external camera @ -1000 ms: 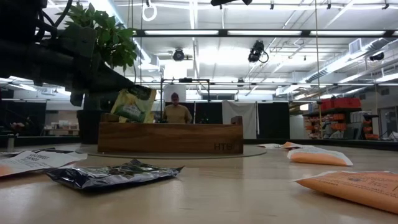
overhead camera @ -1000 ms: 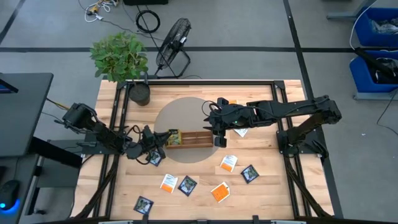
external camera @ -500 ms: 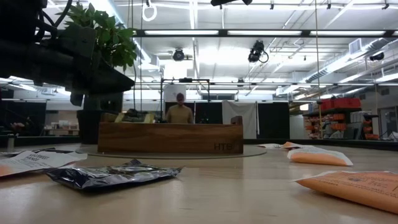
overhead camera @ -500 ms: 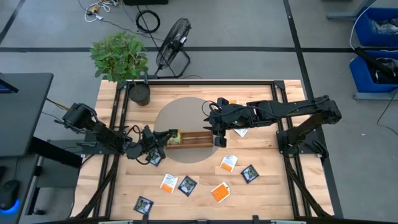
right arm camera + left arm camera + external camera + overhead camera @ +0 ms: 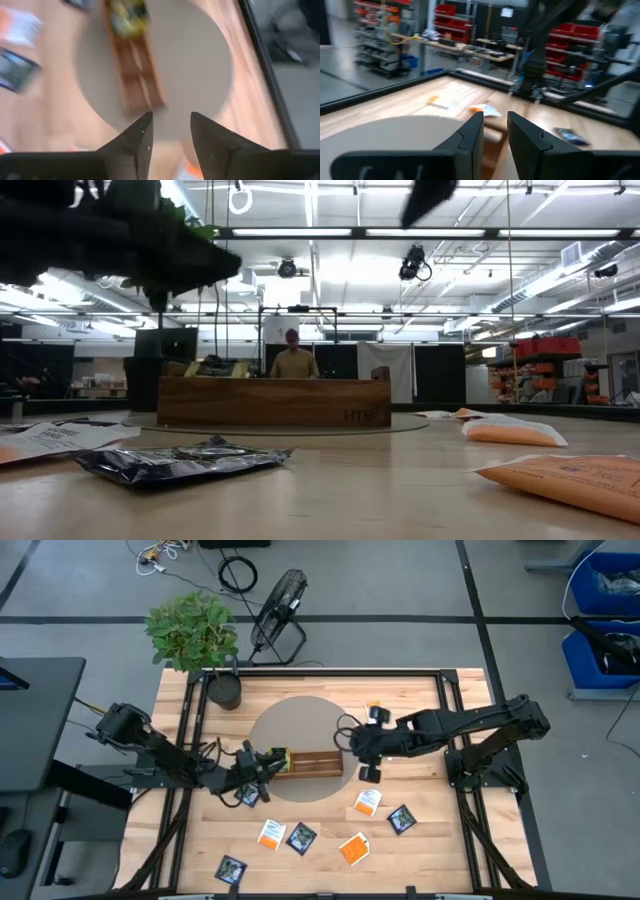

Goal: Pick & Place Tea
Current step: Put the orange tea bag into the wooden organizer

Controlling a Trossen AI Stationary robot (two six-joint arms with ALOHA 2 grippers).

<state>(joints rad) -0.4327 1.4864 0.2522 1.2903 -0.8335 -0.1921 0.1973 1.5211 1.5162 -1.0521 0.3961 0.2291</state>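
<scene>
Now your left gripper hangs empty, fingers parted, at the tray's left end — a yellow-green sachet lies inside. Your right gripper, also parted and empty, hovers off the tray's right end.

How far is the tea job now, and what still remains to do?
Done: yellow-green sachets lie in the left end of the wooden tray. In hand: nothing; the left gripper and right gripper both show empty, open fingers. Left: the loose sachets on the table, such as an orange one and a navy one.
</scene>
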